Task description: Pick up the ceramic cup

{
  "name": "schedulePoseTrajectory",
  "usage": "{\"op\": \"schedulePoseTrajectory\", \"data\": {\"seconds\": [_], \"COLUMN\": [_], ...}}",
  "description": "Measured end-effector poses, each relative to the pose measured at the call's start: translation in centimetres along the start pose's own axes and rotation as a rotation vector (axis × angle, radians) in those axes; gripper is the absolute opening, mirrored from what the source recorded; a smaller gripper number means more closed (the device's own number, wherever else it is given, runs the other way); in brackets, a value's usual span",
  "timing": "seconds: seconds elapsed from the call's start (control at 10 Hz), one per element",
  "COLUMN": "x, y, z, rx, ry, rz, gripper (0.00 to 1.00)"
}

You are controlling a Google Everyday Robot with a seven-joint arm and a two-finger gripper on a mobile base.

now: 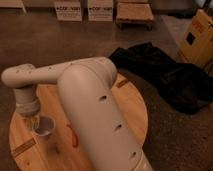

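Note:
The ceramic cup (45, 126) is a small pale grey-white cup with a light rim, at the left of the round wooden table (125, 107). My gripper (35, 121) hangs below the white wrist at the cup's left rim and is shut on it. The cup sits slightly raised and tilted at the gripper. A thin red-orange stick (74, 138) lies on the table just right of the cup. My thick white arm (95, 105) crosses the middle of the view and hides much of the tabletop.
A black cloth heap (165, 75) lies on the floor to the right of the table. A yellow box (199, 37) stands at the far right. Cartons (70, 10) and a wooden pallet (134, 12) stand at the back.

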Motion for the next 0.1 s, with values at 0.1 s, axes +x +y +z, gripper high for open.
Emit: {"op": "schedulePoseTrajectory", "data": {"seconds": [0.1], "x": [0.87], "y": [0.83], "z": [-2.08], "rx": [0.027], "ry": [-0.023], "rz": [0.007], "gripper": [0.0]}}
